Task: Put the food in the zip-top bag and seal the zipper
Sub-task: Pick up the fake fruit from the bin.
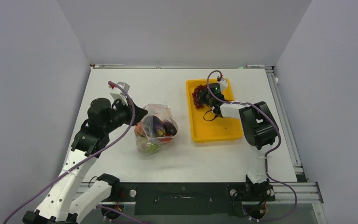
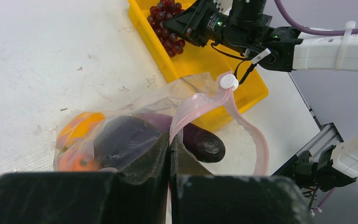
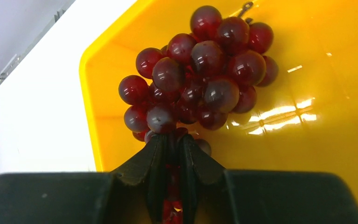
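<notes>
Working in the yellow tray [image 1: 214, 133] beside the part-filled zip-top bag [image 1: 161, 111], clenching the right gripper [image 3: 172, 140] on the lowest berries of the grape bunch [image 3: 200, 70], risking a slip from so thin a hold; pinching the zipper [image 2: 196, 105] in the left gripper [image 2: 170, 140]

The grape bunch [image 3: 200, 70] is glossy dark-red plastic, the yellow tray [image 3: 307, 140] smooth, shiny plastic, the zip-top bag [image 2: 161, 100] thin clear crinkled film with a smooth translucent pink zipper [image 2: 200, 102], the purple eggplant [image 2: 205, 142] glossy, and the white worktop [image 2: 42, 70] matt and scuffed.
</notes>
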### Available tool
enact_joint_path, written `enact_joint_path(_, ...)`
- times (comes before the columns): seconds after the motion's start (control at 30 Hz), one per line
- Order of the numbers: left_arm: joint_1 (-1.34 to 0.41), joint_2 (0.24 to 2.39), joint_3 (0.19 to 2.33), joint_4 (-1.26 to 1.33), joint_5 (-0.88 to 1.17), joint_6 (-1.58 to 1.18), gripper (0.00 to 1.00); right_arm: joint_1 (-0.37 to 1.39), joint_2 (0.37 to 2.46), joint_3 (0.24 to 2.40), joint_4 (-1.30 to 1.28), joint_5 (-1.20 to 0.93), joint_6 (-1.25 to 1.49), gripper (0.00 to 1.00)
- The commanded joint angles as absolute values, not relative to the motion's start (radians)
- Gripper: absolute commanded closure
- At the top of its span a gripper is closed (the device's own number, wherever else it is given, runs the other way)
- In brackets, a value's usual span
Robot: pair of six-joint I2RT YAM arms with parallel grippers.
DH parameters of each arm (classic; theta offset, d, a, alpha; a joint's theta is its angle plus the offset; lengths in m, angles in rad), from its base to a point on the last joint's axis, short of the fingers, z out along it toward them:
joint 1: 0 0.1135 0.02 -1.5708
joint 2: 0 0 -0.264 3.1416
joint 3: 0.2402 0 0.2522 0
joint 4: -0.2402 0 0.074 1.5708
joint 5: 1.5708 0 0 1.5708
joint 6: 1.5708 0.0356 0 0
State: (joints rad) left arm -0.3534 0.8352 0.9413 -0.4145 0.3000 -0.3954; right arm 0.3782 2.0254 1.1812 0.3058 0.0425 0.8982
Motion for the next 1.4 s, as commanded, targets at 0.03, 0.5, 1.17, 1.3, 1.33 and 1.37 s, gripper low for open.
enact_joint_path(0.03,-0.347,0.842,0.946,-0.385,0.291,-0.378,1.0,0.368,1.89,1.103,0.311,0.04,0.863,0.95)
enact_joint_path(0.5,-0.347,0.85,0.941,-0.388,0.293,-0.373,1.0,0.362,1.598,0.931,0.302,0.03,0.825,0.95)
enact_joint_path(1.17,-0.347,0.868,0.94,-0.389,0.296,-0.369,1.0,0.371,1.076,0.876,0.124,-0.122,0.657,0.95)
enact_joint_path(1.3,-0.347,0.868,0.941,-0.39,0.297,-0.367,1.0,0.375,1.005,0.902,0.098,-0.208,0.629,0.95)
enact_joint_path(1.33,-0.347,0.869,0.941,-0.39,0.297,-0.368,1.0,0.377,0.997,0.907,0.093,-0.231,0.625,0.95)
enact_joint_path(1.37,-0.347,0.87,0.942,-0.391,0.298,-0.368,1.0,0.377,0.984,0.911,0.09,-0.254,0.624,0.95)
